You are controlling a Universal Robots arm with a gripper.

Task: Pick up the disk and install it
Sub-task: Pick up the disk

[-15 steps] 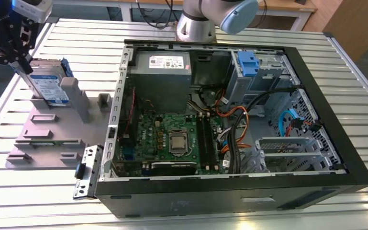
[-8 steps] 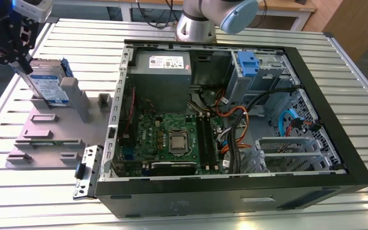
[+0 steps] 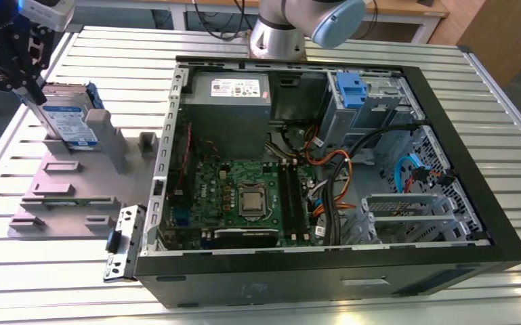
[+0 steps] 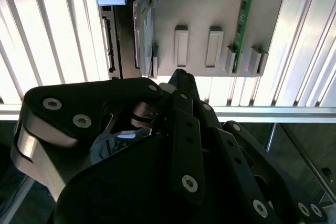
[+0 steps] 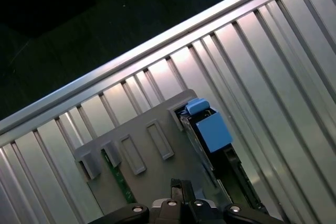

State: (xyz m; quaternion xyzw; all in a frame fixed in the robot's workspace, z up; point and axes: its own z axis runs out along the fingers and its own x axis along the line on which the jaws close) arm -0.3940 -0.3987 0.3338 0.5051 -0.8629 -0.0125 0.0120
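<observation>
Gripper (image 3: 30,88) sits in the upper left of the exterior view, dark against a dark background and cut off by the frame edge. I can't read the fingers there.

In both wrist views the fingertips (image 4: 178,74) (image 5: 181,186) look drawn together to a thin seam with nothing between them. Most of the linkage is out of frame in the first wrist view. In the second it blocks much of the scene.

The disk (image 3: 66,125) stands on edge in a slot of the grey fixture (image 3: 70,196), at the exterior view's left, outside the computer case (image 3: 332,271). Its label faces the camera. Its top corner is just beside the gripper, and I can't tell from this view whether they touch.

In the second wrist view the disk (image 4: 131,40) shows edge-on and in shadow beside the fixture (image 4: 210,9), with its blue handle end lit. The fingertips lie over the fixture's edge, next to the disk and not around it.

In the first wrist view the blue carrier end (image 5: 212,129) is clear, and the metal body behind it is dark and hard to make out.

A green board (image 4: 244,19) (image 5: 119,179) stands on edge in another slot of the fixture, partly hidden.

The case lies open on the slatted table (image 3: 106,61). Its drive bay area is tangled with cables.
</observation>
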